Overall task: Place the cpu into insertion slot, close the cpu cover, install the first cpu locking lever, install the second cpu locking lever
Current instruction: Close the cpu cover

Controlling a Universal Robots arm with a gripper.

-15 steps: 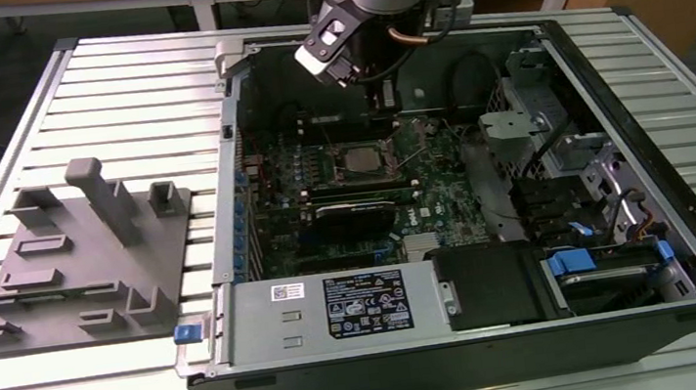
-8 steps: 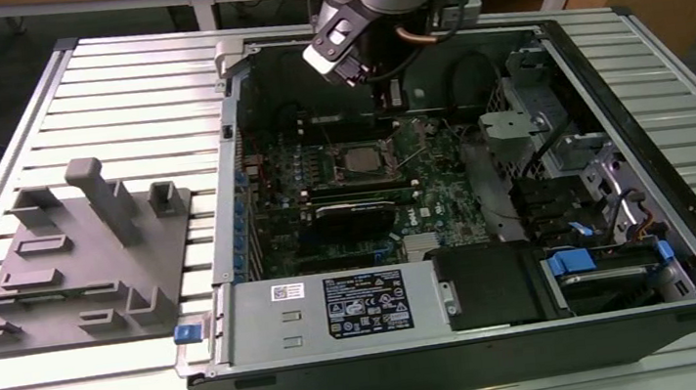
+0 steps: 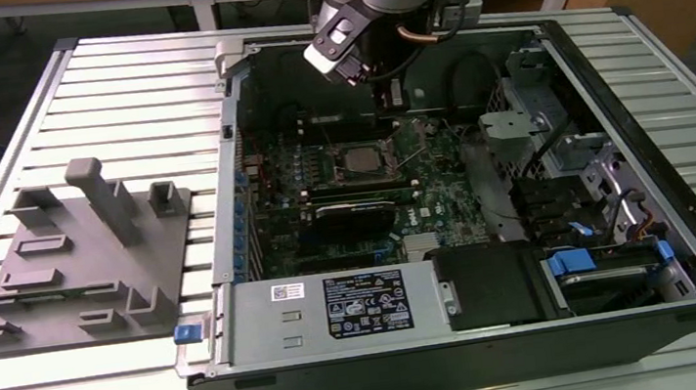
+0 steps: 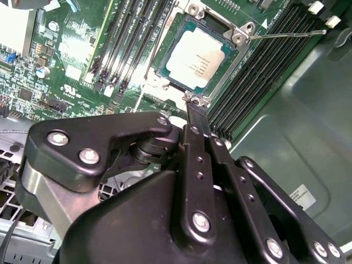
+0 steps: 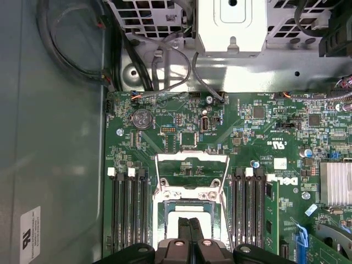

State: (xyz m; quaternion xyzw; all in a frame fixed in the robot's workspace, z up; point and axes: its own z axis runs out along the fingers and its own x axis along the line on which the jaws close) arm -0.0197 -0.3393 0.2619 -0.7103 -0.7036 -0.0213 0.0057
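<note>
The computer case (image 3: 470,338) is lying open on the slatted worktop (image 3: 127,92). The arm is reaching down into its far half, so the gripper (image 3: 391,99) is hanging just above the motherboard (image 3: 324,219) and close to the insertion slot (image 3: 334,164). In the second wrist view the cpu (image 4: 198,59) is sitting flat inside that slot, silver top up. The cpu cover (image 4: 231,63) appears to be still swung up open, leaving the chip uncovered. The gripper (image 4: 192,110) is carrying nothing. Its fingers are pressed together into one slim black tip, probably because a narrow point suits pushing thin wire better than grasping does. That tip is hovering beside the near corner of the cover. A locking lever (image 4: 286,34) is sticking out sideways over the memory slots (image 4: 258,77), not yet hooked down, and the other lever (image 4: 158,44) is running loose along the opposite side. A grey parts tray (image 3: 81,265) is resting on the worktop, well apart on the exterior view's left
</note>
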